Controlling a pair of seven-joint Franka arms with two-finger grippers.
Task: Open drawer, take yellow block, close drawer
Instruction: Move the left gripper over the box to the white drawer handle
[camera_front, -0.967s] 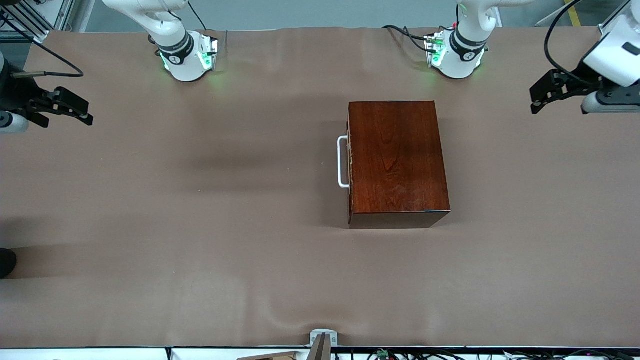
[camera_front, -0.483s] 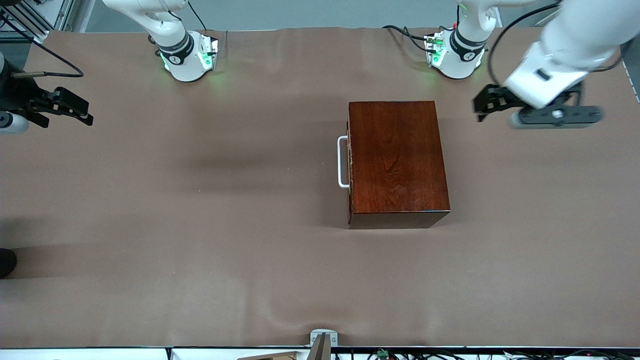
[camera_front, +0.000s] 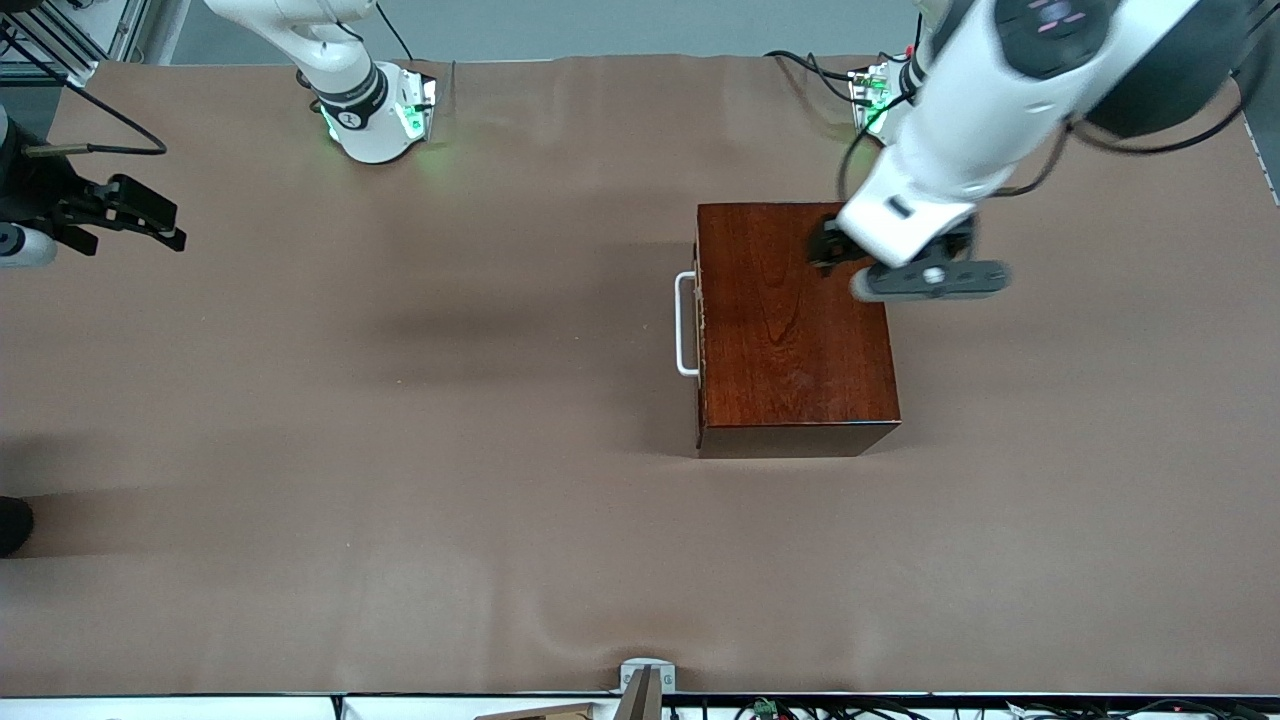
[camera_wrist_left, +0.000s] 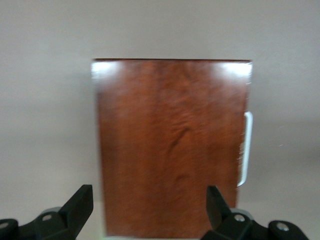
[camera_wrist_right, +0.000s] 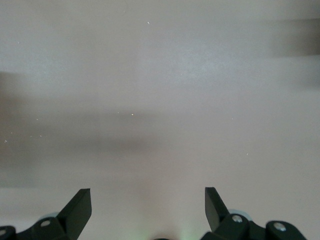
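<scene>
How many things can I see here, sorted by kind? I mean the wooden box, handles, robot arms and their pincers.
Mahogany-coloured box with its drawer shut: 1
White loop handle: 1
Robot arms: 2
Pincers: 2, both open: the left pincer over the box, the right pincer waiting over the right arm's end of the table
Yellow block: 0 in sight
Total: 6

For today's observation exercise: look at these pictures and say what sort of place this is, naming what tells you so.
Most likely a robotics lab bench: two robot arms bolted along a table covered in brown cloth, loose cables by the bases, and a single wooden box with a white handle set out as a test piece.
</scene>
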